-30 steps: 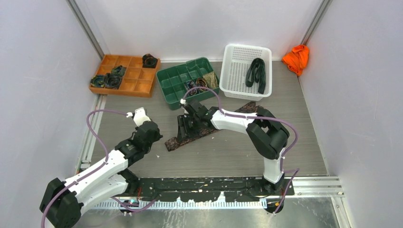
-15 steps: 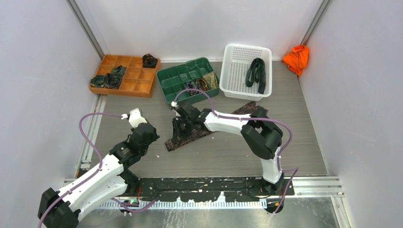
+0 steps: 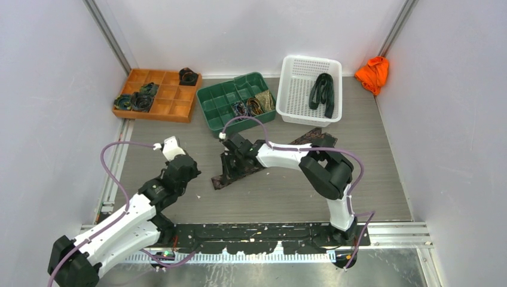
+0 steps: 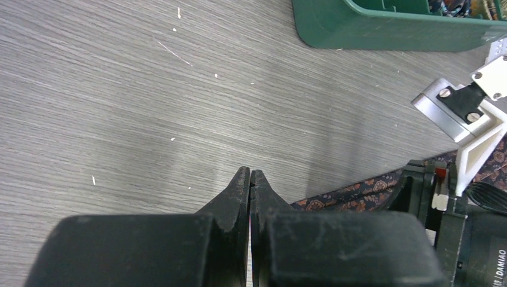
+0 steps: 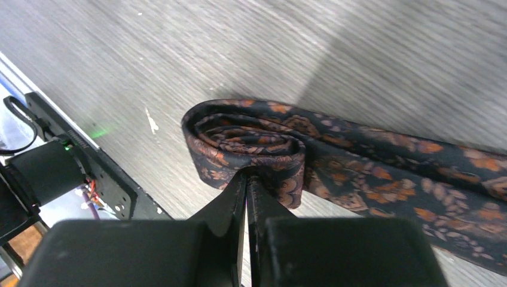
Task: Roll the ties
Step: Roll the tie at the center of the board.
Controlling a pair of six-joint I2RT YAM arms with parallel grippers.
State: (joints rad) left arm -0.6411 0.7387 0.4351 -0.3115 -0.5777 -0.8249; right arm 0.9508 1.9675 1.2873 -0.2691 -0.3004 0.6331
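My right gripper (image 5: 246,177) is now clamped on the brown patterned tie (image 5: 382,164); in the right wrist view the two fingers are pinched together on the lower edge of a small coil (image 5: 248,140) rolled at the tie's end, with the rest of the band running off flat to the right across the table (image 5: 179,54); a second ago those jaws stood partly apart, and they have since closed down on the fabric. From the top camera I see the right gripper (image 3: 231,165) has stayed at the tie's near-left end; the tie lies diagonally in the middle of the table, and its far end now sits a little further right than before.

My left gripper (image 4: 250,174) is shut with nothing between its fingers, hanging over bare table just left of the tie; the left arm has drawn back slightly from where it was a second ago, and has hardly moved in the last half second.

At the back nothing has changed; coiled ties (image 3: 134,100) sit in the orange tray (image 3: 173,109); more coils (image 3: 251,105) are in the green tray (image 3: 218,95); a dark tie (image 3: 323,92) lies loose in the white basket (image 3: 296,101); the orange cloth (image 3: 372,73) stays in the far right corner.
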